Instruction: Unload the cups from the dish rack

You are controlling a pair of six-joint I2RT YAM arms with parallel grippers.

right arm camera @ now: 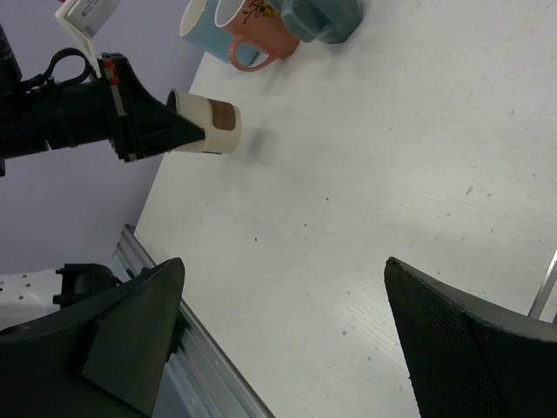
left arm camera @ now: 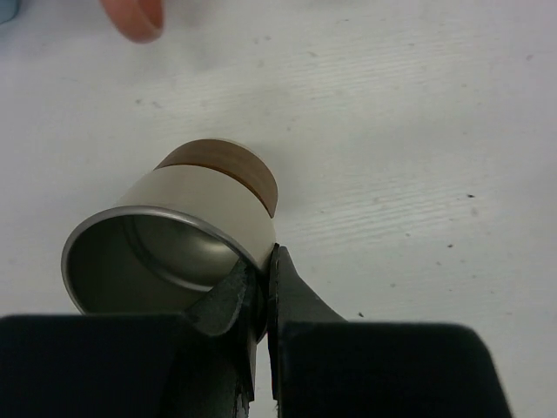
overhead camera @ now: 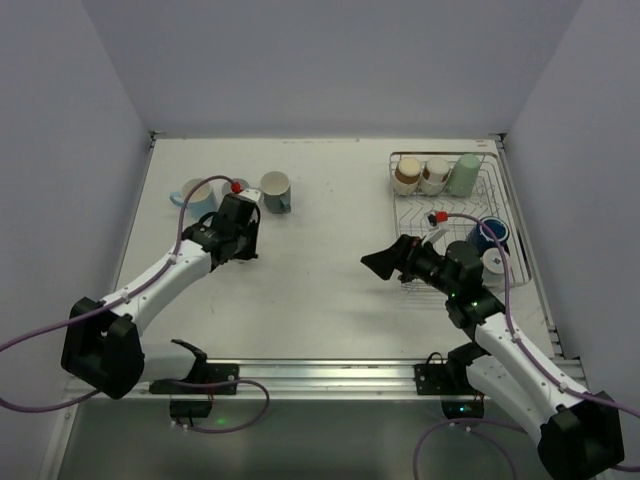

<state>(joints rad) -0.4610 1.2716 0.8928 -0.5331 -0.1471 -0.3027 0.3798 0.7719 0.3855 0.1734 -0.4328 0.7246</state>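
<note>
My left gripper (left arm camera: pixel 263 283) is shut on the rim of a cream cup with a brown base (left arm camera: pixel 209 205), which is tipped on its side just over the table. The right wrist view shows that cup (right arm camera: pixel 209 122) at the tip of the left gripper (right arm camera: pixel 187 131). From above, the left gripper (overhead camera: pixel 245 235) hides it. Three cups stand on the table at the far left: light blue (overhead camera: pixel 197 195), salmon pink (right arm camera: pixel 261 39) and grey-teal (overhead camera: pixel 276 190). The dish rack (overhead camera: pixel 425 215) holds several cups, among them pale green (overhead camera: pixel 465 173) and dark blue (overhead camera: pixel 492 235). My right gripper (overhead camera: pixel 392 262) (right arm camera: pixel 287 296) is open and empty, left of the rack.
White walls close the table on three sides. A metal rail (overhead camera: pixel 330 375) runs along the near edge between the arm bases. Purple cables trail from both arms.
</note>
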